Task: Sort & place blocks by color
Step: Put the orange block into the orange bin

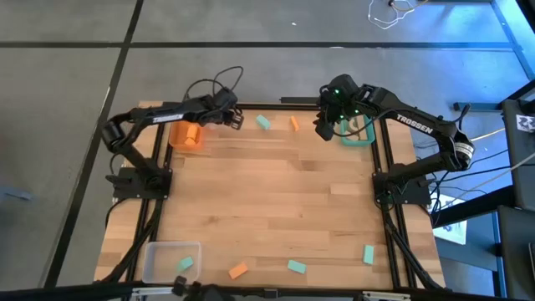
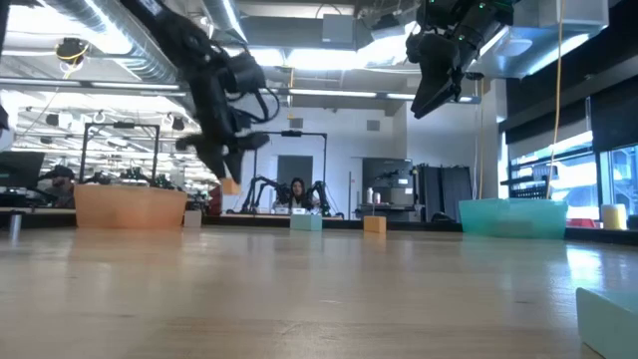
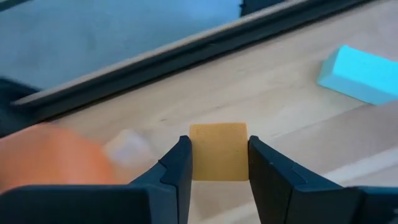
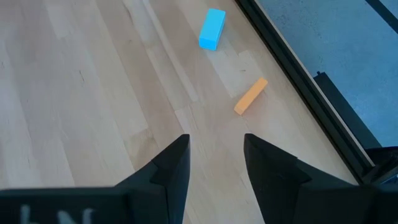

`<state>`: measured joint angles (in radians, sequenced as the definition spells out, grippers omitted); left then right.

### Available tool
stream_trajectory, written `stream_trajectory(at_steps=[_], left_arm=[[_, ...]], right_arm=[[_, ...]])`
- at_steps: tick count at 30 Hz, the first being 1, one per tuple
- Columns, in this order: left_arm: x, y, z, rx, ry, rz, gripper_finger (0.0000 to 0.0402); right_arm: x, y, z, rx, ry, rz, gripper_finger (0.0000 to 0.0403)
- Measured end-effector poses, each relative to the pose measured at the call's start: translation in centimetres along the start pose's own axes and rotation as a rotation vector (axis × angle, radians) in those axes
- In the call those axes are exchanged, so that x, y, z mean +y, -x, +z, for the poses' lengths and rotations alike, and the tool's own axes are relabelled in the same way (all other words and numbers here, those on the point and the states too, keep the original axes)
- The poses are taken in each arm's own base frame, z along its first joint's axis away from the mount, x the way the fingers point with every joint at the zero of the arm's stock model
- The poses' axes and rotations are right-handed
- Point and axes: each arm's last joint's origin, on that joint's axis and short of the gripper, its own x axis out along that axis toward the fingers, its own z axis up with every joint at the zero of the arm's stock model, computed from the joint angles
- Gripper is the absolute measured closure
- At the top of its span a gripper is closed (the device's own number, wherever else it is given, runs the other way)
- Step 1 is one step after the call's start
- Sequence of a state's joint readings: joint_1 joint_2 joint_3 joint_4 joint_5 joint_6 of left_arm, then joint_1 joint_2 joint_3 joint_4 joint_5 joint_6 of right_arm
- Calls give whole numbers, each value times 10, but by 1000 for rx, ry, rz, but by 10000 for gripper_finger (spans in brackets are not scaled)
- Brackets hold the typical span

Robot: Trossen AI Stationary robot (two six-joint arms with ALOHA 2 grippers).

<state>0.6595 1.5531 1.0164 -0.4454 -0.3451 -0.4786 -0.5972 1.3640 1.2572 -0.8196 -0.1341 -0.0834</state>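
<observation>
**Left gripper clamps an orange block beside the orange bin; right gripper hangs open by the teal bin**

The left gripper (image 3: pixel 219 163) sits at the far side of the bench (image 1: pixel 276 201), just beside the orange bin (image 1: pixel 186 135). Its two fingers are clamped on a small orange block (image 3: pixel 218 151), which fills the gap between them. In the low view this block (image 2: pixel 230 185) shows at the gripper's tip, clear of the bench surface.

The right gripper (image 4: pixel 216 163) is raised above the bench next to the teal bin (image 1: pixel 356 131), at the far right. Its fingers stand apart with nothing between them.

Between the two grippers, on the far part of the bench, lie a teal block (image 1: pixel 263 122) and a slim orange block (image 1: pixel 294 124), a little apart from each other. The right wrist view shows the same pair, the teal block (image 4: pixel 212 28) and the orange one (image 4: pixel 250 96), both flat on the wood.

At the near edge, a clear bin (image 1: pixel 171 261) in the left corner holds a teal block (image 1: pixel 185 263). To its right, loose on the bench, lie an orange block (image 1: pixel 238 270), a teal block (image 1: pixel 297 267) and another teal block (image 1: pixel 368 254) nearer the right edge.
</observation>
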Motion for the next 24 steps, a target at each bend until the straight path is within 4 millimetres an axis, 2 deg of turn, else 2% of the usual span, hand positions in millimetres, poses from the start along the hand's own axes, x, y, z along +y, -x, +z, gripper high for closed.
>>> stream_trajectory(at_steps=[7, 13, 18, 24], left_arm=[[24, 48, -6, 18, 78, 107, 287], [46, 78, -19, 68, 110, 254, 287], [60, 93, -32, 135, 134, 384, 287], [65, 94, -38, 172, 147, 434, 287]], right_arm=[[0, 0, 0, 0, 0, 0, 251], [0, 0, 0, 0, 4, 0, 251], [1, 0, -1, 4, 40, 41, 251], [8, 1, 0, -29, 123, 270, 251]])
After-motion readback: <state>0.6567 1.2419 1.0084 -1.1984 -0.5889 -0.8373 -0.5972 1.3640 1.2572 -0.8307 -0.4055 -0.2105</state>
